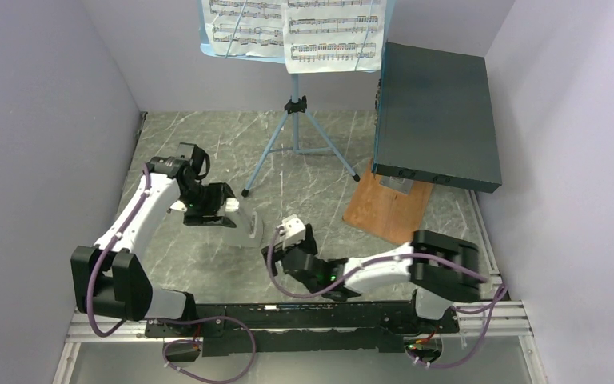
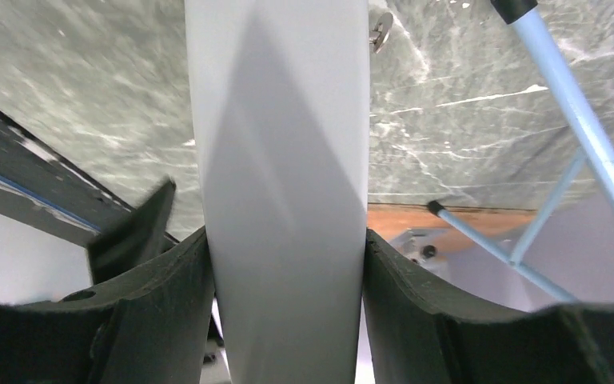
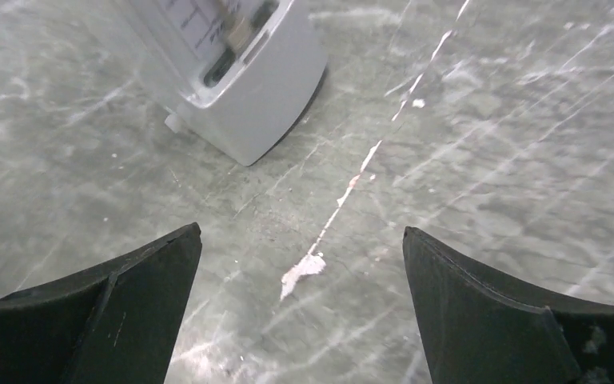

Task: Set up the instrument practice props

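Because left pincer [image 2: 285,276] grips the metronome [image 2: 284,160] by its flanks, its base is free to seat; right pincer [image 3: 300,264] wide, empty.

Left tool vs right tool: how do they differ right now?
The left tool is closed on the small grey-white pyramid metronome; the right tool is wide open and holds nothing. The left tool presses against the metronome's sides; the right tool frames only the grey marbled tabletop, with the metronome ahead of it, untouched. Shared: black jaws, and both sit low near the table's middle.
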{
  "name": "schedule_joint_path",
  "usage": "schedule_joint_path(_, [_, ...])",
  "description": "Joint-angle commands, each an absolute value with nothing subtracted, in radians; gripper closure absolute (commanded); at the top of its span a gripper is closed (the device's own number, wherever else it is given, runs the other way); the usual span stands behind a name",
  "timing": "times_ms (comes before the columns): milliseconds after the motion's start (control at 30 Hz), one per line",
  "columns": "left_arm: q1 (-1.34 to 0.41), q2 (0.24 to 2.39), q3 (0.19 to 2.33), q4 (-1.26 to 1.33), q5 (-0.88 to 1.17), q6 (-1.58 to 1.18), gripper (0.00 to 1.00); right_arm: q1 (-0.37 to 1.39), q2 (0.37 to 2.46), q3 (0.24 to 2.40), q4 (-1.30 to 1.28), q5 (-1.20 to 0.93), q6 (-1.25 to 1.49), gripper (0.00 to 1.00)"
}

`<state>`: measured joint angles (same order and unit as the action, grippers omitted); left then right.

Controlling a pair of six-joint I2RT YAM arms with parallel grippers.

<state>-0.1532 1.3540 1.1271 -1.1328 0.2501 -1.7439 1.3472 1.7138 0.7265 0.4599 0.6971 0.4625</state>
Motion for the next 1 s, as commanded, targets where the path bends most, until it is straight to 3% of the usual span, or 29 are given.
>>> schedule_joint_path(0, [-0.154,1.400,1.172,-1.232,0.080,-1.458,1.00,1.315,1.507,0.609,0.534,0.526,0.316,0.00])
schedule_joint_path(167, [-0.177,1.384,1.156,-1.131,0.040,-1.053,1.00,1.200,1.371,0.514,0.525,0.182,0.284,0.00])
schedule_joint_path(333, [-0.195,1.252,1.079,-0.965,0.158,-0.565,1.00,1.058,1.386,0.529,0.556,-0.187,0.292,0.00])
schedule_joint_path(633, [-0.198,1.008,0.980,-0.720,0.420,-0.103,1.00,1.044,1.468,0.715,0.454,-0.439,0.223,0.00])
schedule_joint_path(800, [-0.198,1.018,1.015,-0.757,0.571,0.104,1.00,1.001,1.500,0.749,0.472,-0.508,0.278,0.01])
schedule_joint_path(967, [-0.207,1.027,1.011,-0.790,0.582,0.168,1.00,0.948,1.566,0.825,0.401,-0.494,0.407,0.17])
